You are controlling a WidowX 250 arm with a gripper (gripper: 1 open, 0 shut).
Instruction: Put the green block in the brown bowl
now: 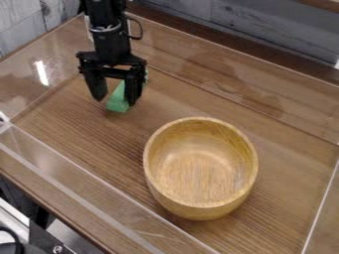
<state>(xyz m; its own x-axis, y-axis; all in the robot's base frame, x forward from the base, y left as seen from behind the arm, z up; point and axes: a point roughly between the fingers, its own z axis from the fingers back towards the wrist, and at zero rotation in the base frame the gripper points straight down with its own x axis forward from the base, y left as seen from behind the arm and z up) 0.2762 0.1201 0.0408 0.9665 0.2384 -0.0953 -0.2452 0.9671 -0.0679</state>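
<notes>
Occlusions, camera view
Gripper point(114, 87) fingers cover most of the green block point(118, 98); only a sliver shows between them, contact can't be judged. Arm cut off at top edge. Table point(79, 149) runs past the bottom and right frame edges.

green block point(119, 97) on table point(265, 99), seemingly between claw point(114, 91) fingers, bowl point(200, 167) front-right
</notes>
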